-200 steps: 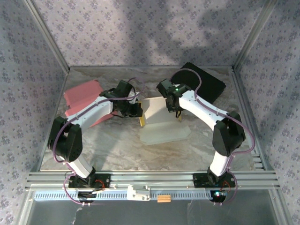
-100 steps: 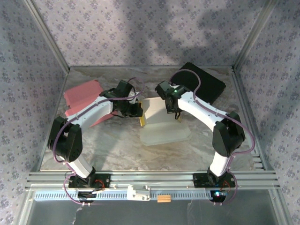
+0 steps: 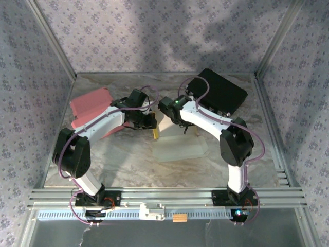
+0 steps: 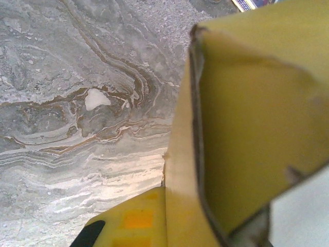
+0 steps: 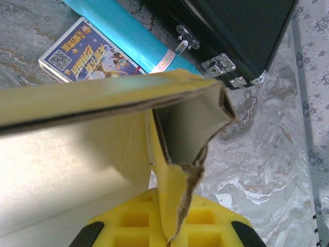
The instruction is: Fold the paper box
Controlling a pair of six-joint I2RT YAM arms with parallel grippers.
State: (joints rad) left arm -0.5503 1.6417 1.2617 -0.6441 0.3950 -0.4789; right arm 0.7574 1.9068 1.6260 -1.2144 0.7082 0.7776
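Left claw point(image 3: 154, 129), right claw point(image 3: 188, 128): clamped.

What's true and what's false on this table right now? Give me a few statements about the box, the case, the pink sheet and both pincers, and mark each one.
1. The left pincer and right pincer are both shut on the box. True.
2. The case has metal latches. True.
3. The case sits at the front left. False: it is at the back right.
4. The pink sheet lies right of the box. False: the pink sheet lies to its left.
5. The box lies fully flat. False: part of it is folded up.
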